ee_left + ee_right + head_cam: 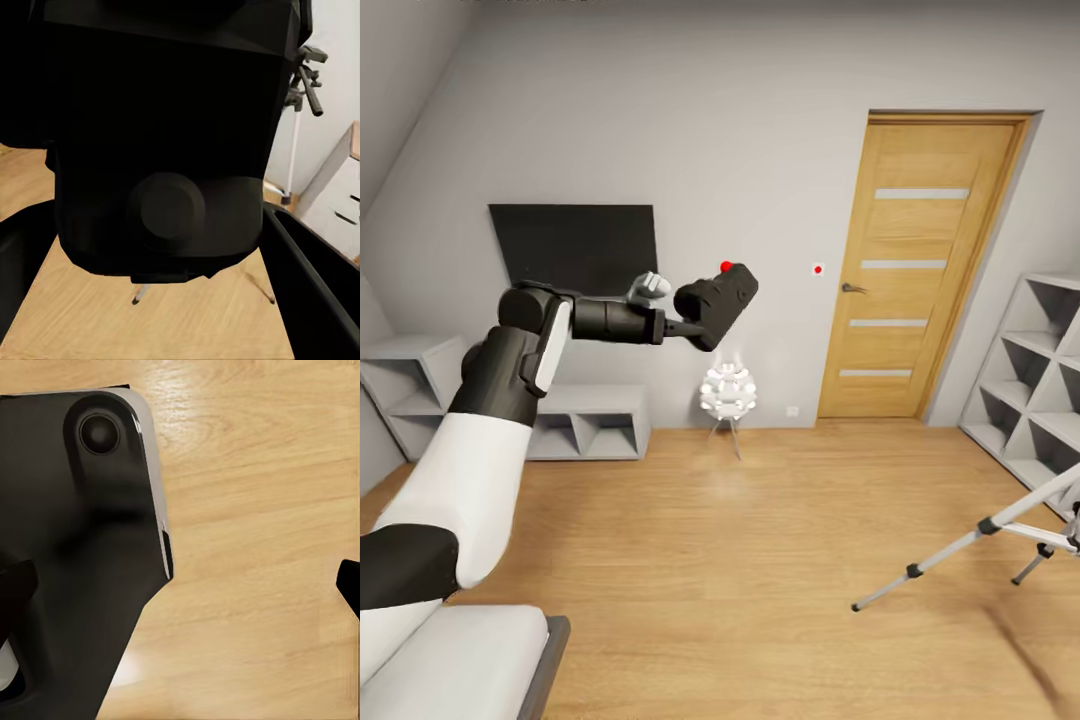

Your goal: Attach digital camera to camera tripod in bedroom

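Held out at the end of the left arm, the digital camera (pixel 717 303) is seen in the head view well above the wood floor (pixel 740 560), in front of the grey wall, with its red button (pixel 726 266) uppermost. The left gripper (pixel 685 324) is judged to be clamped on it, though the jaws themselves are mostly hidden behind the body. The camera tripod (pixel 1000 525) stands well to the right of the camera and lower, near the white cube shelf (pixel 1030 360); two silver legs are visible, the head being cut off at the edge. A drop is the main risk: the camera is carried high over bare floor, and a slip during a turn would let it fall. A second risk is a thin leg being knocked by the base or arm. Between camera and tripod nothing is seen but open floor; a small white lamp (pixel 727 392) stands below the camera by the wall, and a wooden door (pixel 925 270) lies beyond.

In the left wrist view the camera (pixel 165 142) is shown gripped between dark jaws, and the tripod head with its handle (pixel 306 79) appears past it, well apart.

In the right wrist view, floor planks (pixel 255 510) and a dark robot part are seen; whether the right jaws are open or closed cannot be told.
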Controlling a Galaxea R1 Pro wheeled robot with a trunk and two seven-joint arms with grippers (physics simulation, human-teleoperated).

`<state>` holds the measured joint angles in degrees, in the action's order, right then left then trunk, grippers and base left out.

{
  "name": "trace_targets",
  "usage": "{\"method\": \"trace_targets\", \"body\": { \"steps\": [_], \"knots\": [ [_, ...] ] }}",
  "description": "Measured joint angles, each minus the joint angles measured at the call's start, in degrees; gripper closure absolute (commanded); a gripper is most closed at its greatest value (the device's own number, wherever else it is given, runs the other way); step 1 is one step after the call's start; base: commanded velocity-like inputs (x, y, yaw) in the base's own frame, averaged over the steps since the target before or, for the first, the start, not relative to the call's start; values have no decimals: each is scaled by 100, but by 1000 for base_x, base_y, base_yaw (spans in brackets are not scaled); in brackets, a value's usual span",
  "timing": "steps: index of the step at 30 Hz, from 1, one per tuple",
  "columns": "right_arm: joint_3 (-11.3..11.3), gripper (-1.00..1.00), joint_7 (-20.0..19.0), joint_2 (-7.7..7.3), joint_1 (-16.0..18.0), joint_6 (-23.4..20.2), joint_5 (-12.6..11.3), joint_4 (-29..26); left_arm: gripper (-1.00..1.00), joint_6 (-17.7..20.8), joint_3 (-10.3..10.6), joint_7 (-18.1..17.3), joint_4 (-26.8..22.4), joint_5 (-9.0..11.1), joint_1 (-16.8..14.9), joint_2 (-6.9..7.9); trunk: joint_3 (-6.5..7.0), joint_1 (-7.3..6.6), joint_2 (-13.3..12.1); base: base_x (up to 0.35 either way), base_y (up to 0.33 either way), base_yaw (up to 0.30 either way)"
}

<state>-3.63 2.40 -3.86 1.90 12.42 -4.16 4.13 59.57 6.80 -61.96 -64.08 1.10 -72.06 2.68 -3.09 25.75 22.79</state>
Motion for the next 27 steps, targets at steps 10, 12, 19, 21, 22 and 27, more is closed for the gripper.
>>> {"method": "trace_targets", "body": {
  "steps": [10, 12, 19, 21, 22, 27],
  "knots": [
    [-12, -100, -7, 0, 0, 0, -1, -8, 100, -1, 1306, 6, -1198, 0, -21, 260, 0, -3, 1, 155, 0, 78],
    [-12, -100, -8, 0, 0, 0, -1, -8, 100, 0, 1309, 6, -1200, 0, -20, 258, 0, -3, 1, 326, 0, 46],
    [-15, -100, -9, 0, 0, 0, -1, -8, 100, 0, 1317, 6, -1202, -1, -22, 242, 0, -3, 1, 340, 0, 9],
    [-15, -100, -9, -1, 0, 0, -1, -8, 100, 0, 1318, 11, -1202, -3, -21, 239, 0, -3, 1, 343, 0, 1],
    [-16, -100, -9, -1, 0, 0, -1, -8, 100, 0, 1318, 12, -1202, -3, -21, 239, 0, -3, 1, 344, 0, 0],
    [-17, -100, -9, 0, 0, -5, -1, -8, 100, 0, 1318, 15, -1202, -3, -21, 238, 0, -3, 1, 344, -36, 0]
  ]
}}
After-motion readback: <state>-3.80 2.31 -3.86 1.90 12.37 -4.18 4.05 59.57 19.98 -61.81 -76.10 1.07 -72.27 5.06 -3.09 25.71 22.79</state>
